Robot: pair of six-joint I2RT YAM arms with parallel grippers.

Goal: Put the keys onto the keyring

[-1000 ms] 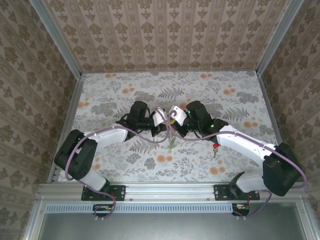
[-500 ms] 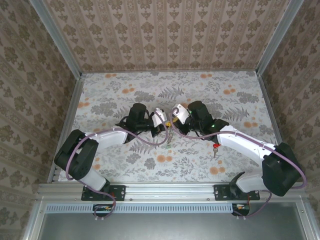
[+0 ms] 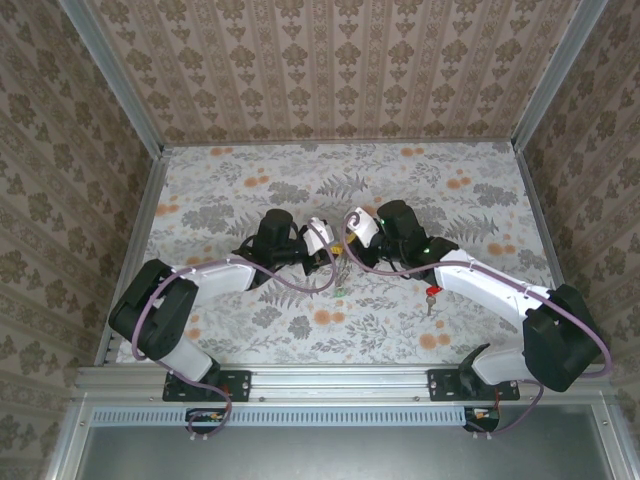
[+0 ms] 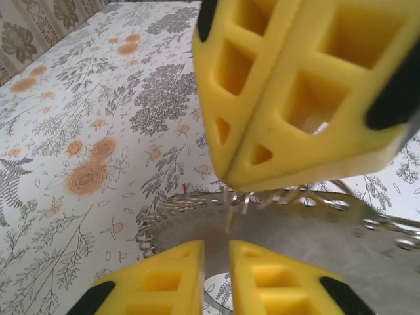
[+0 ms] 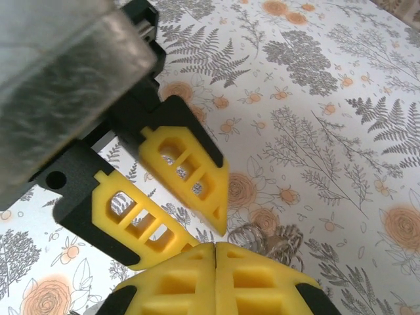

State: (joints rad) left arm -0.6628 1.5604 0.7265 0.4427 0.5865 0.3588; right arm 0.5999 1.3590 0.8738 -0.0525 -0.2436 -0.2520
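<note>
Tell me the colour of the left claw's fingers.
The fingers are yellow, seen best in the left wrist view.

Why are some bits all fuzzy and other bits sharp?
Left wrist view: the right gripper is very close to the lens and looks soft, the keyring under it is smeared, and the flowered table behind is sharper. Right wrist view: a grey block at top left is badly out of focus, while the table's flowers are crisp. Top view: even light, no glare, everything sharp but small.

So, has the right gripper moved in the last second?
Yes, slightly: the right gripper has drawn back rightward, toward the red key, away from the left gripper.
</note>
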